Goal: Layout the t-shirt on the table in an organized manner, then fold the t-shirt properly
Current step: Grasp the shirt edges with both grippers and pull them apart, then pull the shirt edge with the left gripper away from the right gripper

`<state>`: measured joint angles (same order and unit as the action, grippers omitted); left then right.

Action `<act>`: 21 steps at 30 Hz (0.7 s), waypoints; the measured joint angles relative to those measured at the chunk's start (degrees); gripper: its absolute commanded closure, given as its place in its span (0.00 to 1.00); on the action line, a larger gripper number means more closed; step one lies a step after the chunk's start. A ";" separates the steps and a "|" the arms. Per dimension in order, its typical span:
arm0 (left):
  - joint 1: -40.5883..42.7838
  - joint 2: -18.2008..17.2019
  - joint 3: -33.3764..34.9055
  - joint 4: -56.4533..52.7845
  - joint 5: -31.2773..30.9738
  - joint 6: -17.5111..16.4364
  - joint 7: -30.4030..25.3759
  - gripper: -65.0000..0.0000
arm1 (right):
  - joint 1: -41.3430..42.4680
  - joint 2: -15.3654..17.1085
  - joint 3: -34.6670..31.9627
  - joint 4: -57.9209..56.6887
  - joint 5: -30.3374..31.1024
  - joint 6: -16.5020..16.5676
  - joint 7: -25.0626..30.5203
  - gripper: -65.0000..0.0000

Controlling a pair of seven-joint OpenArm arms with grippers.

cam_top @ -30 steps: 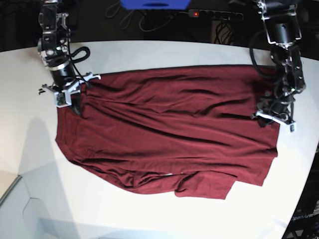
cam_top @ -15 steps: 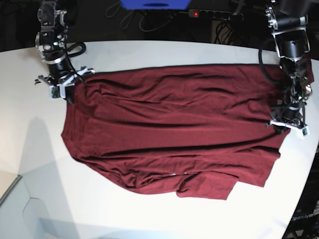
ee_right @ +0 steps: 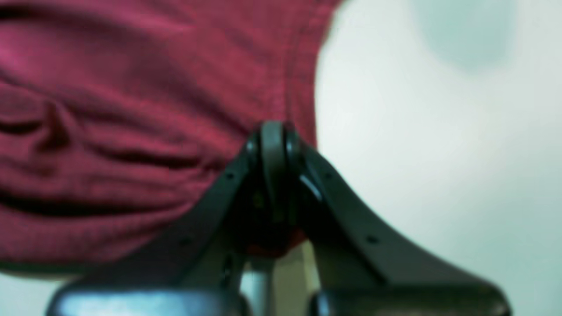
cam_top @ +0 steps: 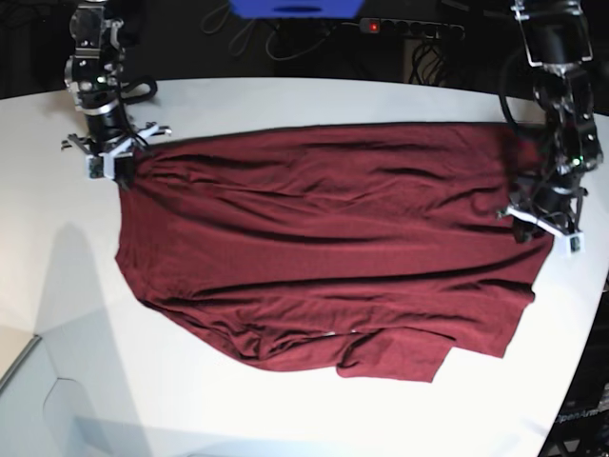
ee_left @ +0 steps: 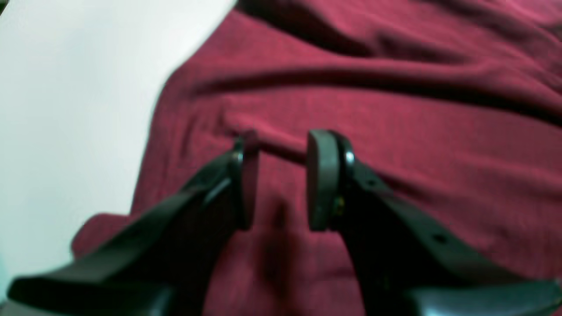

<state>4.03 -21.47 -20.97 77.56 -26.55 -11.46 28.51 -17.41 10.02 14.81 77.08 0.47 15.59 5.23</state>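
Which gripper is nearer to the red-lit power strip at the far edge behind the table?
Left. The left gripper sits at the dark maroon t-shirt's edge below the black power strip, a moderate way off. The right gripper pinches the shirt's opposite corner, much farther away.

White table [cam_top: 285,100], maroon t-shirt [cam_top: 333,248] spread flat across it

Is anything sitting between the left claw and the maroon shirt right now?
Nothing visible. The left claw hangs with its jaws apart directly over the wrinkled dark maroon knit t-shirt, only bare fabric showing in the gap. The smooth white table beside that shirt edge shows nothing else on it.
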 measured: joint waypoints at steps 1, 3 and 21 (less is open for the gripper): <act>0.87 0.22 -1.16 0.76 -0.31 -0.22 0.02 0.71 | -0.13 0.09 0.74 -0.02 0.02 -0.02 0.04 1.00; 2.05 0.74 -3.76 1.05 -0.17 -0.26 -0.42 0.71 | -0.28 0.09 1.99 -0.04 0.00 0.00 -0.04 1.00; -0.39 1.64 -7.02 -3.26 0.11 0.15 0.11 0.71 | 0.20 -5.14 7.93 8.52 -0.85 8.13 -2.84 1.00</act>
<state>3.64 -19.84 -27.99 74.30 -26.44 -11.31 28.62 -17.21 4.89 22.74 85.60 -0.38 23.73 2.39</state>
